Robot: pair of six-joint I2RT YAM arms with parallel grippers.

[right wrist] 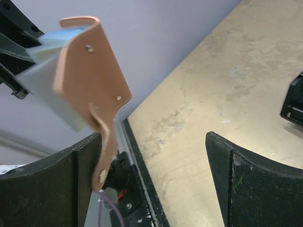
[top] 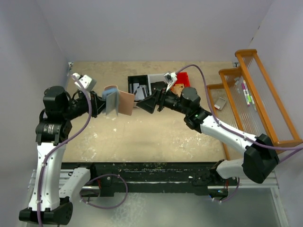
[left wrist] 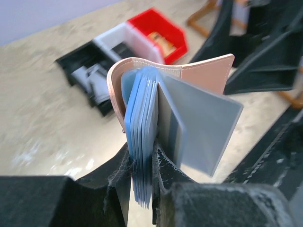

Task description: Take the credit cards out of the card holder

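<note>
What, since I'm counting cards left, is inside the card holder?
The card holder stands open: a fanned stack of blue-grey leaves shows between its pink covers, pinched by the left hand. Whether cards sit in them is hidden.

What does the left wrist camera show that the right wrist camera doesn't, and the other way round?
Only the left wrist view: the inside of the card holder, its blue-grey sleeves fanned open and pinched by the left gripper, with a black bin, white bin and red bin behind it. Only the right wrist view: the holder's salmon-pink outside, its snap tab hanging down, and the right gripper with jaws wide apart. Both: the same card holder held in the air above the tan table.
</note>
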